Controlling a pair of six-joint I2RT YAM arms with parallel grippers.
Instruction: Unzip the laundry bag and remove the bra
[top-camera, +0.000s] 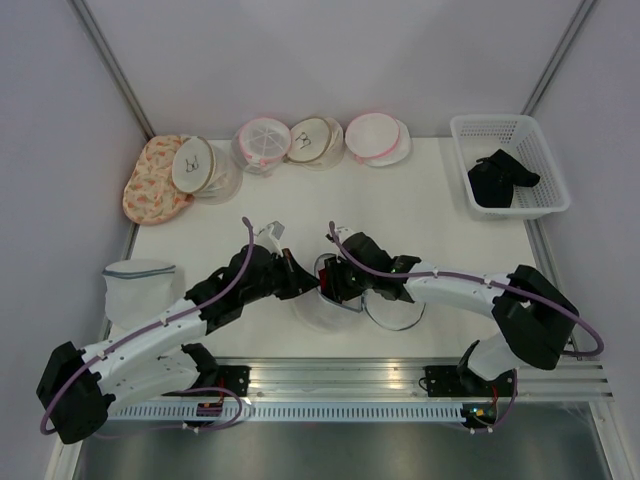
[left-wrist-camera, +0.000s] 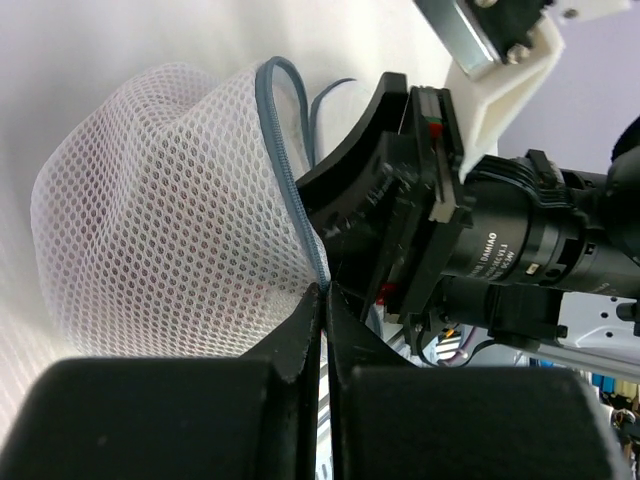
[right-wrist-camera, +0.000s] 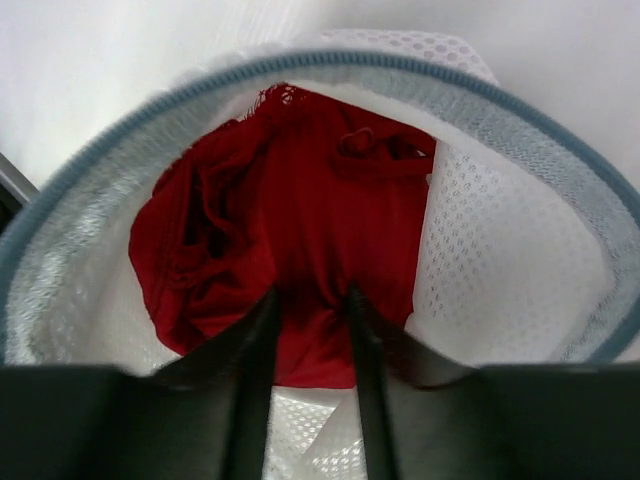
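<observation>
A round white mesh laundry bag (top-camera: 322, 314) with a blue-grey rim lies open between my two grippers, its lid (top-camera: 398, 310) folded out to the right. My left gripper (left-wrist-camera: 325, 292) is shut on the bag's blue-grey rim (left-wrist-camera: 285, 150), with the white mesh (left-wrist-camera: 160, 220) to its left; it also shows in the top view (top-camera: 298, 281). My right gripper (right-wrist-camera: 308, 298) reaches into the open bag (right-wrist-camera: 500, 260) and its fingers pinch a fold of the red bra (right-wrist-camera: 300, 190) inside. In the top view the right gripper (top-camera: 335, 284) sits over the bag's mouth.
A white basket (top-camera: 495, 121) holding black garments (top-camera: 500, 180) stands at the back right. Several round laundry bags (top-camera: 315, 140) line the back, with a floral one (top-camera: 150, 185) at the back left. Another white mesh bag (top-camera: 140, 285) sits by the left arm.
</observation>
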